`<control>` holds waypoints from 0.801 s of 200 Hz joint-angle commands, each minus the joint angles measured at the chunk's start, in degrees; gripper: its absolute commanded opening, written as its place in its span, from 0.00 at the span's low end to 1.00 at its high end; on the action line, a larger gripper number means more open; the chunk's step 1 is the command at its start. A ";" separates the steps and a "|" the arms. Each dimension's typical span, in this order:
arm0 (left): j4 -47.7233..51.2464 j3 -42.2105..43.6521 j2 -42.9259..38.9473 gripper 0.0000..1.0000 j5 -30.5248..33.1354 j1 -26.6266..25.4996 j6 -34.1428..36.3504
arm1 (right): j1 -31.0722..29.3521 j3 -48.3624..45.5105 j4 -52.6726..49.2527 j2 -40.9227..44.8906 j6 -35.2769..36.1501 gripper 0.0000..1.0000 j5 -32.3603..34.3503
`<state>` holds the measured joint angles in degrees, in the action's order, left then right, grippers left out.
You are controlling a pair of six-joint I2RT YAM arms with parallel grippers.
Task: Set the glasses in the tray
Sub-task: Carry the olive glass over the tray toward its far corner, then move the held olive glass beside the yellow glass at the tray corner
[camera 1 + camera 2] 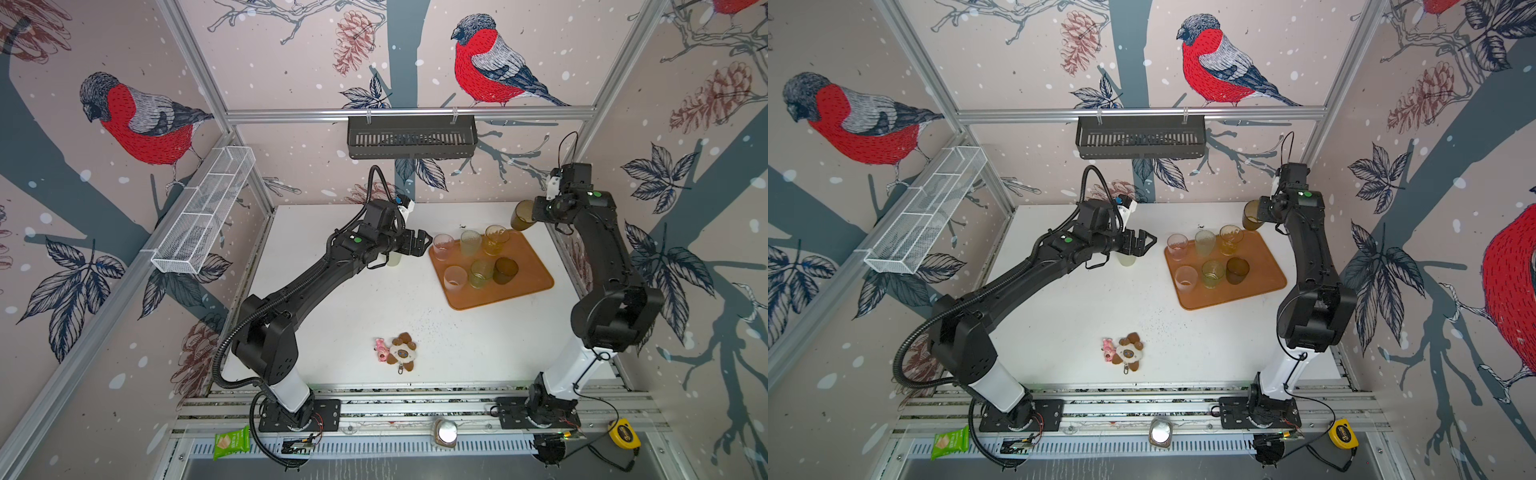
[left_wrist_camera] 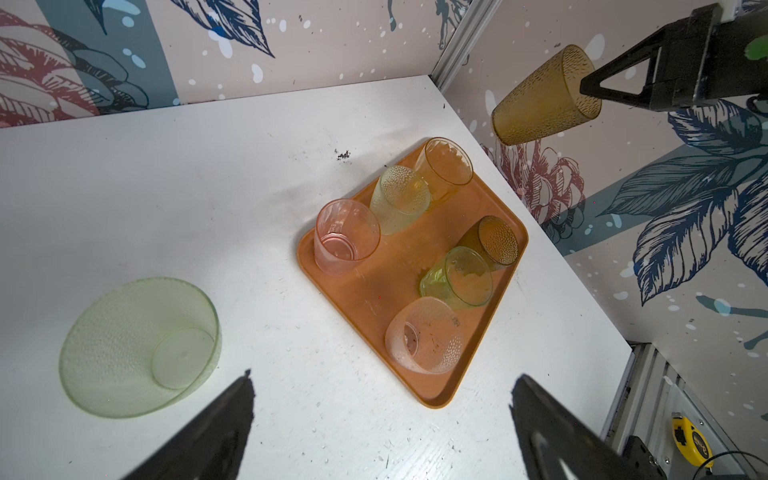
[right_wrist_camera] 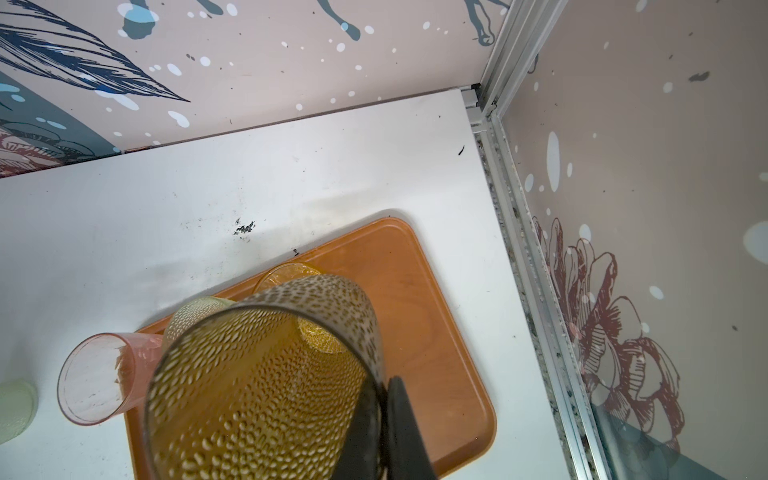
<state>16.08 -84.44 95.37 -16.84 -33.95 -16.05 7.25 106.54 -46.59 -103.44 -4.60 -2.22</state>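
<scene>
- Bird-print walls [image 1: 490,62] box the cell in, tight against the white table [image 1: 332,307] at its back and side edges.
- Table's middle and front lie wide open, plenty of room to swing.
- Orange-brown tray [image 1: 530,286] sits skewed at the back right, one corner close to the table's right edge; its right-hand strip is bare.
- Right gripper [image 1: 535,215] hangs above the tray's far end, jaws pinching the rim of a dimpled amber tumbler [image 1: 523,215], tilted and clear of everything.
- Left gripper [image 1: 424,244] hovers just left of the tray, jaws spread wide, nothing between them.
- Six glasses on the tray: pink tumbler [image 1: 443,246], pale tumbler [image 1: 471,242] and yellow tumbler [image 1: 496,239] along the back, frosted tumbler [image 1: 455,280], green tumbler [image 1: 481,273] and dark brown tumbler [image 1: 505,270] in front.
- One pale green tumbler [image 1: 394,259] stands on bare table beneath the left gripper, just off the tray's left edge.
- Small plush keychain [image 1: 398,352] alone near the front.
</scene>
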 commanded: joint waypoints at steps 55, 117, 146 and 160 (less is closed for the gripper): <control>0.85 -5.77 3.79 0.98 -1.30 -4.30 4.12 | 4.54 -5.65 6.78 0.97 -2.79 0.00 -2.74; 1.06 -8.59 6.33 0.98 -1.09 -7.07 4.44 | 5.88 -6.96 9.03 -1.27 -3.81 0.00 -3.27; 1.41 -9.17 6.72 0.98 -1.03 -7.44 4.46 | 6.38 -6.71 9.85 -2.76 -4.36 0.00 -4.00; 1.33 -9.23 6.73 0.98 -1.00 -7.53 4.45 | 6.29 -6.67 10.49 -3.20 -4.45 0.00 -3.41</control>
<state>17.47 -93.10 101.95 -16.93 -41.28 -12.67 13.54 99.66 -38.68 -105.97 -7.81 -5.48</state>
